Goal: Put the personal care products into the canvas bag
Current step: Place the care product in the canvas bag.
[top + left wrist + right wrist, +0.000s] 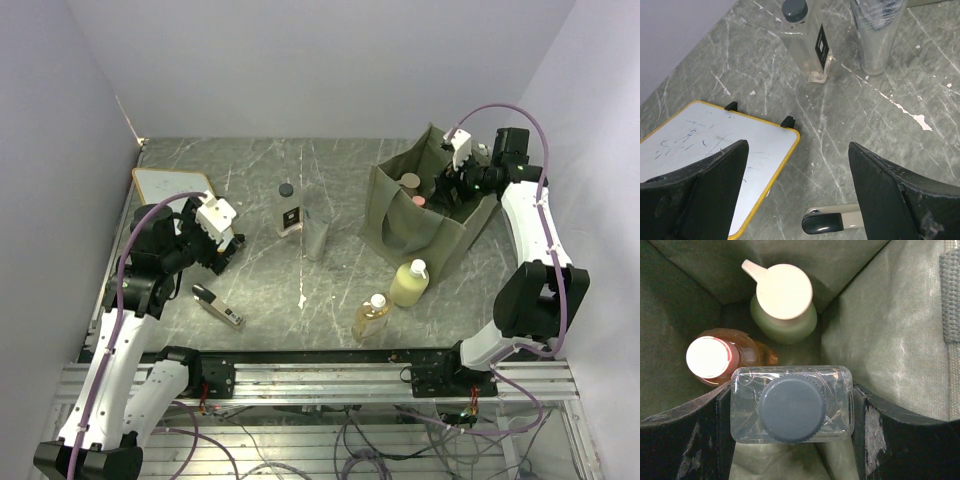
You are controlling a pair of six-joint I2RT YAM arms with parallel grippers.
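- Top: the bag (400,228) stands at the far right of the table, with my right gripper (452,188) at its mouth. My left gripper (225,248) hangs near the left edge, beside the board (170,185). A clear bottle (290,212) and a grey container (316,237) stand mid-table. A yellow bottle (409,283) and an orange bottle (371,316) stand just nearside of the bag.
- Left wrist: my fingers (705,190) gape wide with nothing between them; a gadget (832,222) lies below.
- Right wrist: I clamp a square bottle (792,385) inside the bag, above a green bottle (785,320) and an amber bottle (752,352).
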